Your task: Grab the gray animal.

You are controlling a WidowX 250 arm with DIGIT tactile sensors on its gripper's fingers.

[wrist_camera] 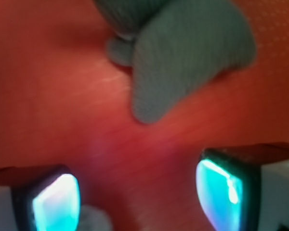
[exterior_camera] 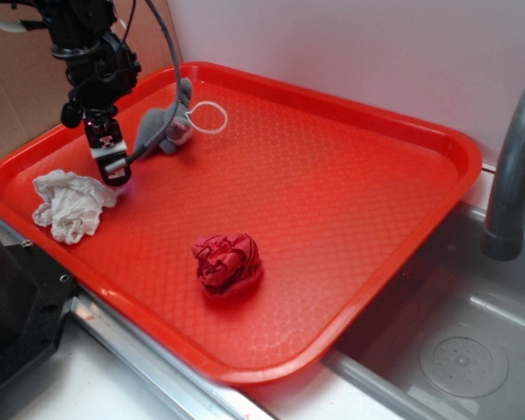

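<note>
Gray animal (exterior_camera: pixel 162 124): lay near the red tray's (exterior_camera: pixel 350 227) far-left corner, string loop trailing toward the far edge.
Gripper (exterior_camera: pixel 114 166): fingers spread wide, nothing held, low over the tray just left of the animal; likely lined up to close on it.
White paper wad (exterior_camera: pixel 70 203): near the left edge, just beside the gripper.
Red cloth wad (exterior_camera: pixel 227 262): mid-tray, well apart.

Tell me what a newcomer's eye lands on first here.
The big red tray fills the scene, beside a sink. At its far left corner lies the gray animal, the gripper just beside it, jaws open and empty. A red cloth wad sits mid-tray, a white paper wad at the left edge.
</note>
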